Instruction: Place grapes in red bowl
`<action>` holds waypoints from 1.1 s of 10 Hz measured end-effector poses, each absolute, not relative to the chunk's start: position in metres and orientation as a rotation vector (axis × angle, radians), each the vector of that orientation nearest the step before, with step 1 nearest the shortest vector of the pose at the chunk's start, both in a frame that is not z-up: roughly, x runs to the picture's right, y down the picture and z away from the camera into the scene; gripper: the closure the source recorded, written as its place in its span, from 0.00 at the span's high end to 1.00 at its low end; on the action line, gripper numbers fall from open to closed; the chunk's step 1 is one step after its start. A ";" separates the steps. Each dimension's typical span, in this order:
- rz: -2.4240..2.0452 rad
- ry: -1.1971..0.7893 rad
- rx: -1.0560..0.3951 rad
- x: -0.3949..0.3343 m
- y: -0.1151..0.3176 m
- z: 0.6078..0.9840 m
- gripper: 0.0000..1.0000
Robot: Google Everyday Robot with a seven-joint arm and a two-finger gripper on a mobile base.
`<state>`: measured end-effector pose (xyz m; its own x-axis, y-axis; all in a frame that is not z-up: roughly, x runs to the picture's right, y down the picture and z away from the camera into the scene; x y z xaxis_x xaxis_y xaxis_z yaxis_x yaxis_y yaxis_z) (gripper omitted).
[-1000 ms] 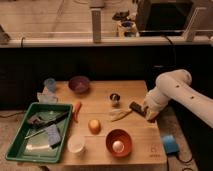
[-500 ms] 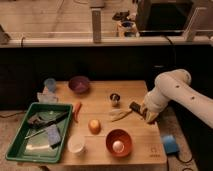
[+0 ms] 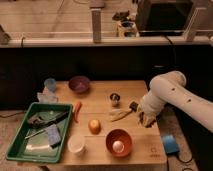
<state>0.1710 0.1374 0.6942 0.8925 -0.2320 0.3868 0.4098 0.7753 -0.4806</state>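
The white arm [image 3: 172,95] reaches in from the right, its forearm sloping down and leftward to the right edge of the tabletop [image 3: 100,97]. The tool [image 3: 143,118] hangs low there, pointing down; whether it is open or closed, or holding anything, I cannot tell. The grapes [image 3: 134,105] seem to lie on the tabletop just beside the tool, between it and the metallic cup [image 3: 115,98]. The red bowl [image 3: 119,138] sits nearer the front edge, with a pale round thing [image 3: 118,146] inside.
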 end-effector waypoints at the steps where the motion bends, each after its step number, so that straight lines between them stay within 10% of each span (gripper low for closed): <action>1: -0.370 -0.324 -0.592 0.165 0.141 0.691 0.00; 11: -0.505 -0.381 -0.625 0.117 0.182 0.682 0.00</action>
<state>0.1169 0.1817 0.6818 0.8131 -0.3294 0.4800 0.5521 0.6980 -0.4560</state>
